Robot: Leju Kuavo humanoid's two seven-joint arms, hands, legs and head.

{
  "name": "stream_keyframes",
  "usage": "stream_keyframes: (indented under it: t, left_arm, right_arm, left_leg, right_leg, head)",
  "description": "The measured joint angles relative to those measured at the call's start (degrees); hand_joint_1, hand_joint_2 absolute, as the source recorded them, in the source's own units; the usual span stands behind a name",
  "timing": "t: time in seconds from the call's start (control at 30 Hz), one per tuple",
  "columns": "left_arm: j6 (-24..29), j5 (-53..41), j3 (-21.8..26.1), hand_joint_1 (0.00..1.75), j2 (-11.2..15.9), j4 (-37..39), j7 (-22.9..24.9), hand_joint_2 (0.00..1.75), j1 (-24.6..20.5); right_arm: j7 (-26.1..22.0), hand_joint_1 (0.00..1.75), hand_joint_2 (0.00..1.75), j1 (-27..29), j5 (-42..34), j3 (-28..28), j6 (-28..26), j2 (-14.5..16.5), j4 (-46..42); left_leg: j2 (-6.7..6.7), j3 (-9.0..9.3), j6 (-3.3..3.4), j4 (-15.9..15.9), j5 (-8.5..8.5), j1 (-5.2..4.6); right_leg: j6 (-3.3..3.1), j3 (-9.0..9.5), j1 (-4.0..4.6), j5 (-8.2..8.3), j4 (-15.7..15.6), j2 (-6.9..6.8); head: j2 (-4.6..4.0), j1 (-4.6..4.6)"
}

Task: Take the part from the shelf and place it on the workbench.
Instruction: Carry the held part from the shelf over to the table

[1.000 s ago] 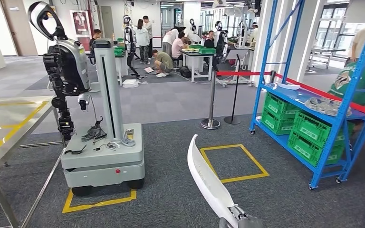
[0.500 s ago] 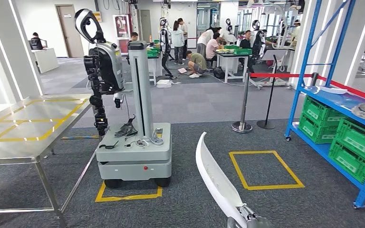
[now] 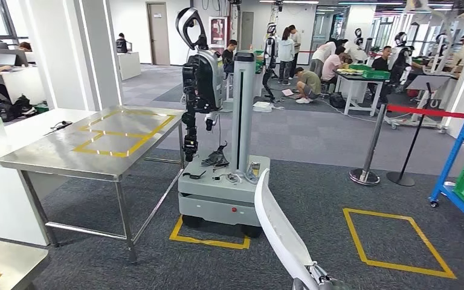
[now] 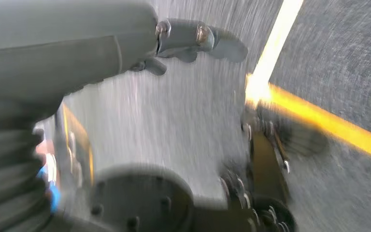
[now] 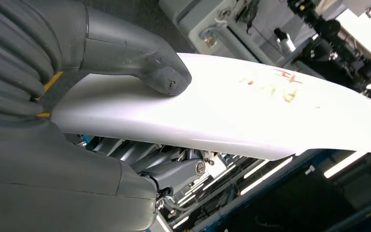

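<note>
Right hand at bottom centre-right of the head view grips the long white part, which runs up toward frame centre. Right wrist view adds what the head view hides: thumb pressed on the part's top face, fingers underneath, orange scrawl on it. Workbench sits left of centre; a parked wheeled robot stands just right of it. Left wrist view: left hand over blurred floor, fingers extended and apart, holding nothing.
</note>
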Motion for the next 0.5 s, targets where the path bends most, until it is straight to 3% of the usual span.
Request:
stream_keyframes:
  t: [0.03, 0.07, 0.1, 0.17, 0.23, 0.3, 0.33, 0.4, 0.43, 0.47, 0.5]
  left_arm:
    - [0.5, 1.4, 1.7, 0.00, 0.0, 0.0, -0.1, 1.75, 0.2]
    - [1.2, 2.4, 3.2, 0.00, 0.0, 0.0, -0.1, 1.75, 0.3]
    - [2.0, 2.9, 4.6, 0.00, 0.1, 0.0, 0.0, 1.75, 0.5]
    - [4.0, 3.5, 6.7, 0.00, 0.0, 0.0, 0.0, 1.75, 0.6]
    - [5.7, 3.8, 8.1, 0.00, 0.0, -0.1, -0.3, 1.75, 0.6]
    - [6.3, 3.8, 9.1, 0.00, 0.0, -0.1, -0.8, 1.75, 0.7]
    - [6.4, 3.7, 9.5, 0.00, 0.1, -0.1, -1.2, 1.75, 0.8]
    - [6.5, 3.7, 10.0, 0.00, 0.1, 0.0, -2.8, 1.75, 0.8]
    - [6.5, 3.8, 10.2, 0.00, 0.1, 0.0, -3.9, 1.75, 0.7]
    - [6.5, 3.9, 10.4, 0.00, 0.1, 0.0, -5.0, 1.75, 0.6]
    - [6.5, 4.1, 10.6, 0.00, 0.0, 0.0, -5.9, 1.75, 0.4]
  right_arm:
    - [0.1, 1.75, 1.75, 0.3, 0.1, -0.1, -0.1, -0.1, 0.0]
    - [0.2, 1.75, 1.75, 0.4, 0.1, -0.1, -0.1, -0.1, 0.0]
    - [0.3, 1.75, 1.75, 0.4, 0.2, -0.2, -0.1, -0.1, 0.0]
    - [0.3, 1.75, 1.75, 0.2, 0.3, -0.2, 0.0, -0.2, 0.0]
    - [0.2, 1.75, 1.75, -0.1, 0.3, -0.2, 0.1, -0.2, 0.0]
    - [0.2, 1.75, 1.75, -0.6, 0.4, -0.2, 0.3, -0.3, 0.0]
    - [0.2, 1.75, 1.75, -0.8, 0.3, -0.2, 0.3, -0.3, 0.0]
    - [0.1, 1.75, 1.75, -1.2, 0.2, -0.2, 0.3, -0.3, 0.1]
    - [0.0, 1.75, 1.75, -1.3, 0.1, -0.2, 0.2, -0.3, 0.2]
    - [0.0, 1.75, 1.75, -1.4, 0.0, -0.2, 0.2, -0.3, 0.4]
    - [0.0, 1.75, 1.75, -1.4, -0.1, -0.2, 0.2, -0.3, 0.5]
  left_leg:
    - [-0.98, -0.07, 0.05, 0.1, 0.02, -0.07]
    - [-1.90, -0.07, 0.05, 0.1, 0.03, -0.14]
    - [-2.80, -0.04, 0.02, 0.1, 0.05, -0.20]
    - [-4.42, -0.12, -0.24, 0.2, 0.19, -0.18]
    - [-5.87, -0.53, -0.92, 0.1, 0.46, 0.12]
    - [-7.19, -0.95, -1.83, -0.4, 0.85, 0.33]
    - [-6.70, -1.12, -2.14, -0.4, 0.85, 0.26]
    - [-3.13, -2.54, -2.64, 2.2, -1.09, -0.07]
    - [-0.86, -3.88, -2.80, 5.2, -2.98, -0.11]
    - [0.52, -5.59, -3.05, 8.9, -5.04, -0.10]
    - [1.04, -7.09, -3.31, 12.3, -6.52, -0.02]
  right_leg:
    - [-0.16, -0.99, 0.04, 0.11, 1.5, 0.10]
    - [-0.42, -0.85, 0.10, 1.38, 0.7, 0.25]
    - [-0.78, 0.34, 0.19, 3.46, -2.3, 0.71]
    - [-1.76, 3.77, 0.37, 7.17, -10.4, 3.67]
    - [-2.29, 5.43, 0.64, 8.30, -14.5, 5.67]
    - [-2.41, 5.69, 0.75, 8.43, -15.1, 4.58]
    - [-2.52, 5.97, 0.64, 8.68, -15.6, 3.81]
    - [-2.96, 6.58, 0.33, 9.21, -16.6, 2.01]
    - [-3.13, 6.68, 0.35, 9.30, -16.7, 1.04]
    - [-3.29, 6.68, 0.39, 9.27, -16.8, 0.05]
    - [-3.31, 6.64, 0.41, 9.20, -16.7, -0.94]
  head:
    - [0.00, 0.00]
    - [0.00, -0.01]
    - [0.00, -0.01]
    - [0.00, -0.05]
    - [0.00, 0.05]
    - [0.00, 0.19]
    - [0.00, 0.19]
    - [0.00, 0.13]
    - [0.00, 0.10]
    - [0.00, 0.06]
    - [0.00, 0.06]
